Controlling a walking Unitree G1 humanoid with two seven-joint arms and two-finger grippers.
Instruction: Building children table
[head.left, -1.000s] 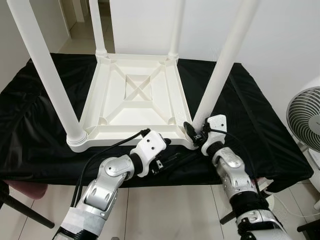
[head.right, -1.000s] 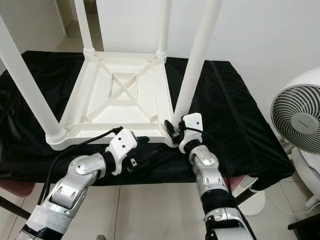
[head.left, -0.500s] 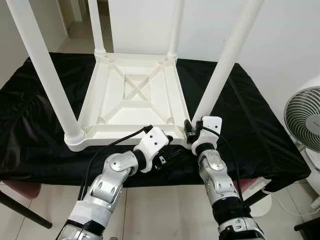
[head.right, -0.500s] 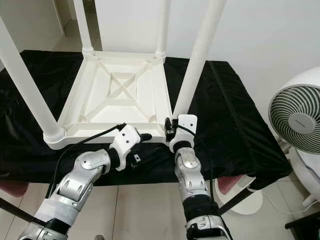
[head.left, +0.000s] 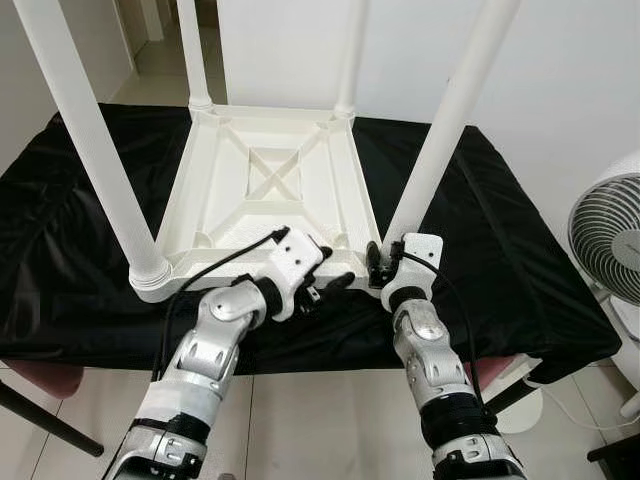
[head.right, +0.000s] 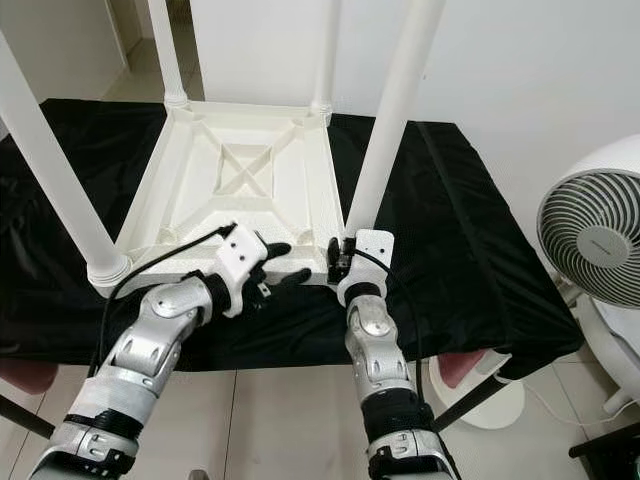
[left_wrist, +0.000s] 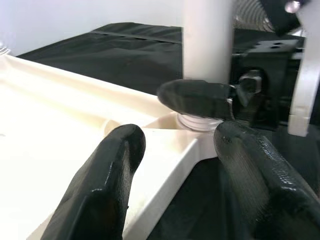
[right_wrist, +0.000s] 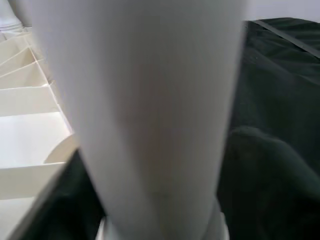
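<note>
No text, label, brand, number or sign can be read anywhere. The fan (head.right: 592, 222) well off to the right of the right gripper (head.right: 338, 262) has a small dark mark at the hub of its grille (likely a maker's badge), but it is too small and blurred to make out.

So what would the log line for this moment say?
table: upside down on black cloth | right gripper: around near-right leg base | left gripper: open, straddling front rim
</note>
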